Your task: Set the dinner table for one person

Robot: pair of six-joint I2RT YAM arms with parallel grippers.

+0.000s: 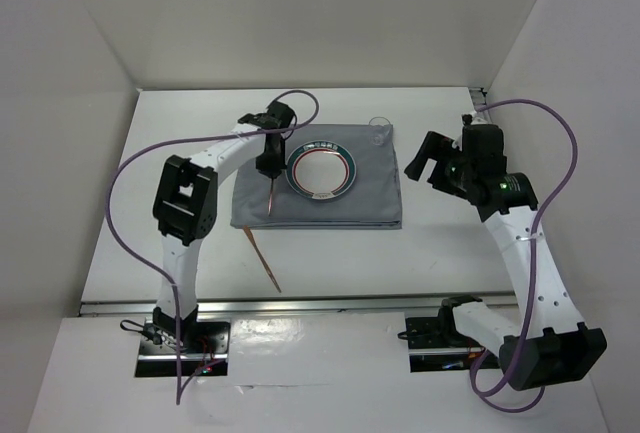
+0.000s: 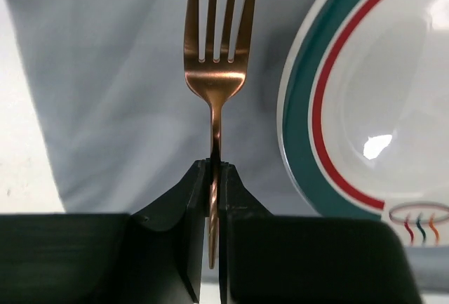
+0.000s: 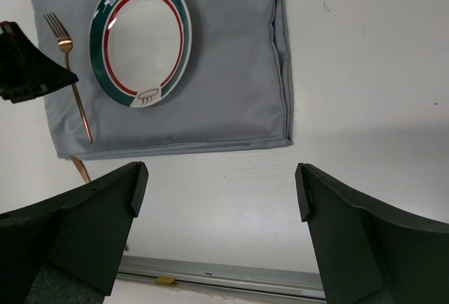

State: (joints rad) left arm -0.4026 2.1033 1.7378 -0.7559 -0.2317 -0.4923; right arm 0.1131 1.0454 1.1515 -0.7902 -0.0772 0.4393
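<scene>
**Fork Hovering in Its Place Left of the Plate**

The left claw [image 2: 214, 170] is clenching a copper-coloured metal fork [image 2: 215, 72], its jaws pinched tight on the slim handle about midway along the fork. The fork's long axis is running near to far. Its tines are pointing at the far side and its handle is trailing back toward the arm bases. That line is lying roughly parallel to the left rim of the round white plate with green and red rings [image 1: 320, 168], just beside it but apart. Below the fork is the grey rectangular cloth mat [image 1: 375, 198]; whether the fork is already resting on the cloth I cannot tell. The coming move is likely a release, so the gap to the plate rim and the straight lie are what matter.

The right claw [image 3: 217, 206] is hanging released, jaws spread wide and holding nothing, out to the right of the mat and well apart from the fork. The left arm is plainly the nearer one.

The flat white matte worktop [image 1: 450, 253], the dinner table itself, is carrying the mat at its middle. A clear drinking glass [image 1: 380, 131] is standing at the mat's far right corner. A second thin copper-coloured utensil [image 1: 265, 263] is lying aslant on the worktop off the mat's near left corner, too small to tell its kind. A broad band of bare cloth is showing right of the plate.
</scene>
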